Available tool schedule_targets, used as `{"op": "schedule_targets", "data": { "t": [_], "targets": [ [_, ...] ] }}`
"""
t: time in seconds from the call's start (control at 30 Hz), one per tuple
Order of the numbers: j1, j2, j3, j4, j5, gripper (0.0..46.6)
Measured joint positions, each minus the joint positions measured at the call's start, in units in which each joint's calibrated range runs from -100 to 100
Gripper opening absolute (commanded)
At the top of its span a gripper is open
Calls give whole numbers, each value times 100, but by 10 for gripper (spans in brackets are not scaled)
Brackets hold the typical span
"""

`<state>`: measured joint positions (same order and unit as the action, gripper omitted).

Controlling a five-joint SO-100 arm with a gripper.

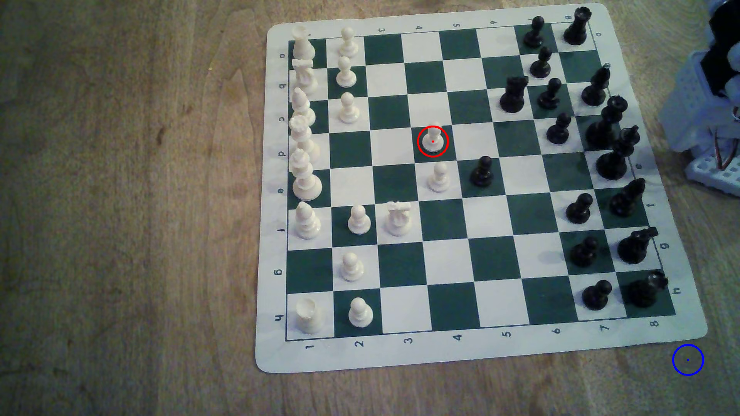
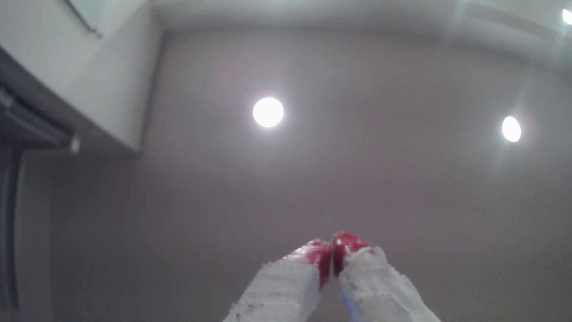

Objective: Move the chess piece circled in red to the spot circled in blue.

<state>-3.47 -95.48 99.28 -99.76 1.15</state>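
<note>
The chess piece (image 1: 433, 139), a cream-white pawn ringed in red, stands upright on a dark green square near the middle of the chessboard (image 1: 680, 320). The spot (image 1: 688, 360), a thin blue ring with a centre dot, lies on bare wood just off the board's near corner at the exterior view's right. In the wrist view my gripper (image 2: 331, 257) points up at a ceiling, its white fingers with red-taped tips pressed together, nothing between them. The arm's white base (image 1: 708, 120) sits at the exterior view's right edge, far from the pawn.
A second white pawn (image 1: 439, 179) stands one square nearer than the ringed one, with a black pawn (image 1: 481, 173) beside it. A white knight (image 1: 398, 219) stands further toward the exterior view's left. Black pieces crowd the board's right side, white pieces its left. Ceiling lamps (image 2: 268, 112) glow overhead.
</note>
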Motion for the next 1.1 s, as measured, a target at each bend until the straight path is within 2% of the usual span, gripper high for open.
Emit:
{"op": "schedule_targets", "data": {
  "t": [0.07, 0.17, 0.3, 1.1],
  "targets": [
    [0, 0, 0, 0, 20, 2],
    [88, 0, 0, 0, 215, 2],
    [118, 8, 0, 0, 288, 2],
    [118, 8, 0, 0, 288, 2]
  ]
}}
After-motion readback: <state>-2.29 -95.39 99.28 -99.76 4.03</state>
